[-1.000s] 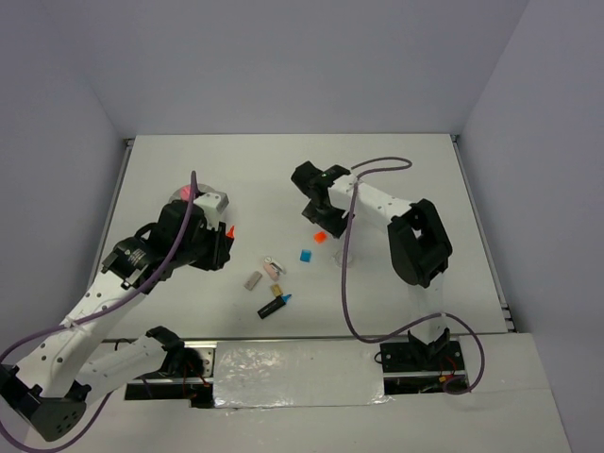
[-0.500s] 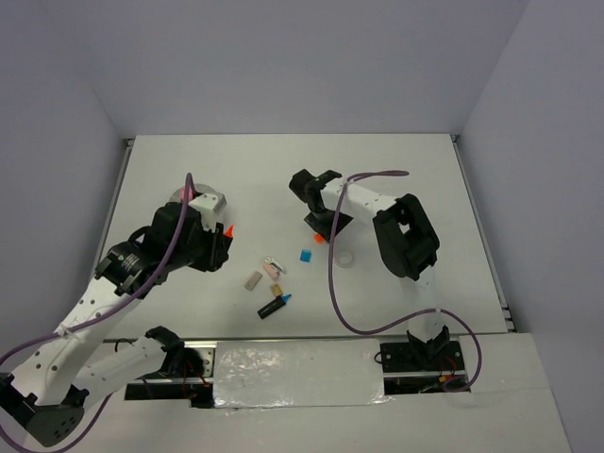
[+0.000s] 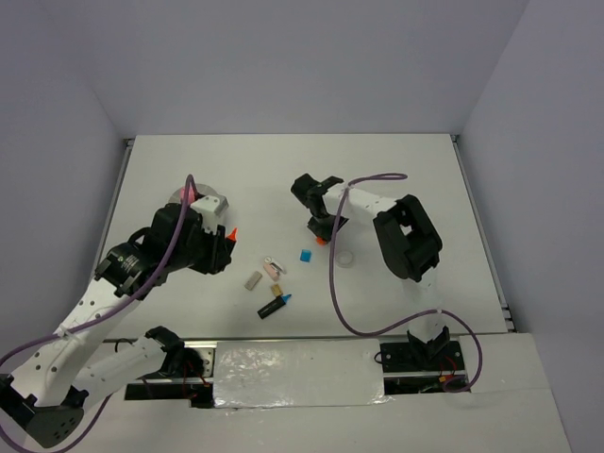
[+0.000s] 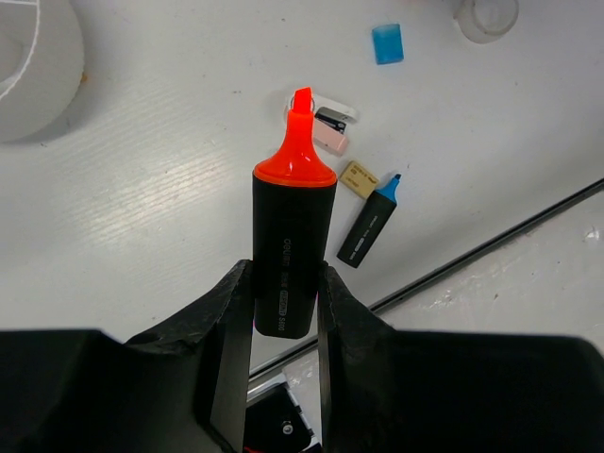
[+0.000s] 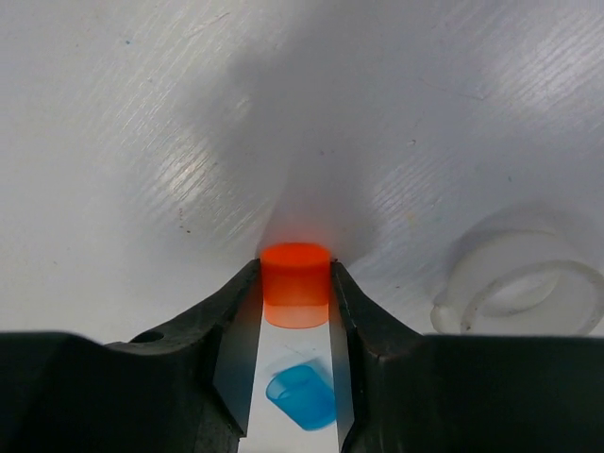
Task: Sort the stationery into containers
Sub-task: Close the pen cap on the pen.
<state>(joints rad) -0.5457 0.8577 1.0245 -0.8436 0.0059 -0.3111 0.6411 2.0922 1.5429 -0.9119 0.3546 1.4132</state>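
Aloft over the bench (image 3: 406,179), the orange-capped marker (image 4: 294,217) was grasped by its black barrel in the left end effector (image 4: 285,276), with the white bowl (image 4: 33,85) nearby at the upper left of the left wrist view. The right end effector (image 5: 295,272) was clenched on the orange cube (image 5: 295,288), which rested on the bench near the clear ring (image 5: 519,283) and the blue cube (image 5: 300,396).

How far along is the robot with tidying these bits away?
Early, it seems. The left gripper holds the orange-capped marker near the bowl, whose contents I cannot see; the right gripper pinches the orange block. The blue-capped marker, blue cube, clear ring and tan block lie loose.
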